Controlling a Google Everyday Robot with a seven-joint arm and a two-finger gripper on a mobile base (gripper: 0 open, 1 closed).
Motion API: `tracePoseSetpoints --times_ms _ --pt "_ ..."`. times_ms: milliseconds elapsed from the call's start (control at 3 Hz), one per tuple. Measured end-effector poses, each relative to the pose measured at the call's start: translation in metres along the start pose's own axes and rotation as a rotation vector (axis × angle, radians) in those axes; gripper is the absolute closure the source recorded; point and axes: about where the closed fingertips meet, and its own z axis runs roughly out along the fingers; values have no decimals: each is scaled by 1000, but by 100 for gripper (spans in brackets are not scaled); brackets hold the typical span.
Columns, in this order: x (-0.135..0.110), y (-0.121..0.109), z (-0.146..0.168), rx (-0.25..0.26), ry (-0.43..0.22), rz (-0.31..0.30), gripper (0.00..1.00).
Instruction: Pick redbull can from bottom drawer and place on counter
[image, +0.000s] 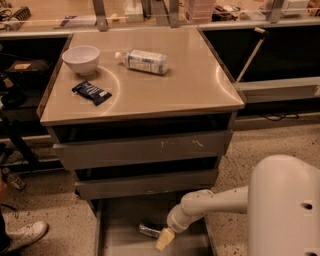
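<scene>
The pincer sits low in the frame, a little left of centre near the bottom edge, reaching down inside the bottom drawer. Only a pale cream tip of it shows, angled down and to the left. I cannot tell how far it is open, or whether it has hold of anything. Just to the upper left of that tip, touching it or very nearly so, lies the redbull can. The can rests on its side on the flat drawer floor, and its silvery end points left.

A white arm runs from the pincer up and to the right, to the rounded white robot body that fills the lower right corner.

The bottom drawer is pulled out toward the lower edge of the frame. Above it are the middle drawer and the top drawer, each with a flat grey front and each drawn out slightly.

Over them spreads the bench, a smooth beige top across the middle of the frame. On its upper left part stands a white bowl. To the right of the bowl a clear plastic bottle with a white label lies on its side. Below the bowl, near the left edge of the bench, lies a dark blue wrapper.

At the lower left of the frame a white shoe rests on the speckled floor.
</scene>
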Motion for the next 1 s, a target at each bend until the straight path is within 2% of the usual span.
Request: tracePoseSetpoints --times_ms 333,667,1000 --pt "-14 -12 58 -27 -8 -49 0" --pt "-13 -13 61 -28 -8 -44 0" --pt "-7 -12 85 -40 5 -51 0"
